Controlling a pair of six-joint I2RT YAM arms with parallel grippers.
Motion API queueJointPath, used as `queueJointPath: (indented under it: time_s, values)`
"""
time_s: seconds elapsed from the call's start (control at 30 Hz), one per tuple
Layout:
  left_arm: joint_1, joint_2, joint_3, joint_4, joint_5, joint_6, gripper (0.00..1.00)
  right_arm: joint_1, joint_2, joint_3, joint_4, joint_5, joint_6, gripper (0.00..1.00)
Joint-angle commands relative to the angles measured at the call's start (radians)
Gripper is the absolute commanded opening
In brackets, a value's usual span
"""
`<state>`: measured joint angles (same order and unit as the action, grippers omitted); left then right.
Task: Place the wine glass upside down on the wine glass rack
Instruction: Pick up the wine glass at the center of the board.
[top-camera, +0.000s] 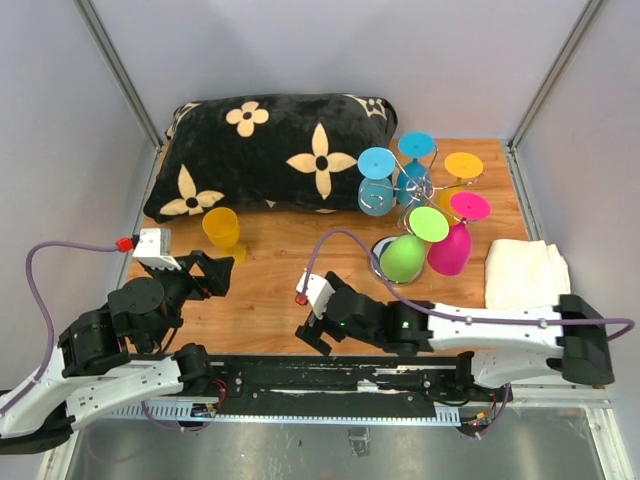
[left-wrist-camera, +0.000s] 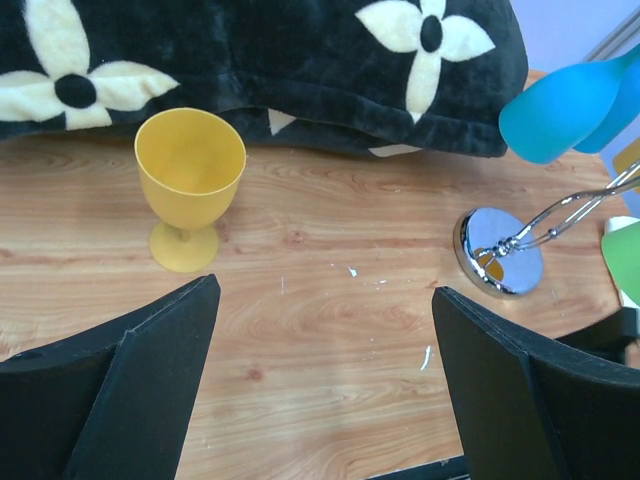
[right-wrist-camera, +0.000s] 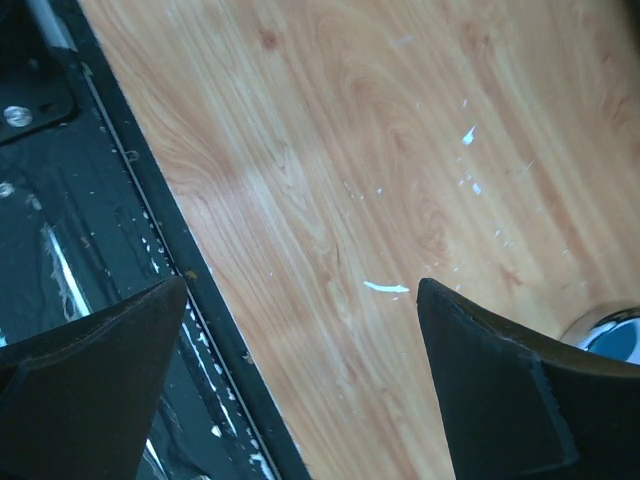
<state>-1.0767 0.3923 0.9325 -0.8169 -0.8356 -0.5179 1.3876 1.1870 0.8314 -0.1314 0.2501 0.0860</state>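
Note:
A yellow wine glass (top-camera: 221, 228) (left-wrist-camera: 190, 180) stands upright on the wooden table, just in front of the pillow. The chrome wine glass rack (top-camera: 418, 188) stands at the back right, its round mirrored base (left-wrist-camera: 498, 250) on the wood, and several coloured glasses hang upside down on it. My left gripper (top-camera: 213, 275) (left-wrist-camera: 325, 290) is open and empty, high over the table, with the yellow glass just ahead to its left. Near the table's front edge, my right gripper (top-camera: 310, 322) (right-wrist-camera: 302, 287) is open over bare wood, holding nothing.
A black pillow with cream flowers (top-camera: 270, 150) lies along the back left. A folded white cloth (top-camera: 525, 272) rests at the right edge. Green (top-camera: 405, 255) and pink (top-camera: 452, 245) glasses hang low on the rack's near side. The black rail (right-wrist-camera: 90, 200) borders the front edge.

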Motion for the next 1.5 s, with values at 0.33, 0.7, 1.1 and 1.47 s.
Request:
queueJointPath:
  time_s: [0.33,0.7,1.1,1.47]
  values:
    - [-0.003,0.164,0.066,-0.030,-0.024,-0.047,0.99,0.013,0.427,0.240,-0.177,0.122,0.318,0.98]
    - [-0.002,0.235,0.112,-0.077,-0.052,-0.126,1.00,-0.013,0.392,0.268,-0.243,-0.067,0.139,0.98]
    - [0.114,0.405,0.195,-0.028,0.066,-0.033,1.00,-0.142,0.272,0.238,-0.214,-0.234,0.075,0.98]
    - [0.518,0.451,0.182,0.129,0.355,0.166,1.00,-0.151,0.242,0.238,-0.147,-0.195,0.052,0.98]
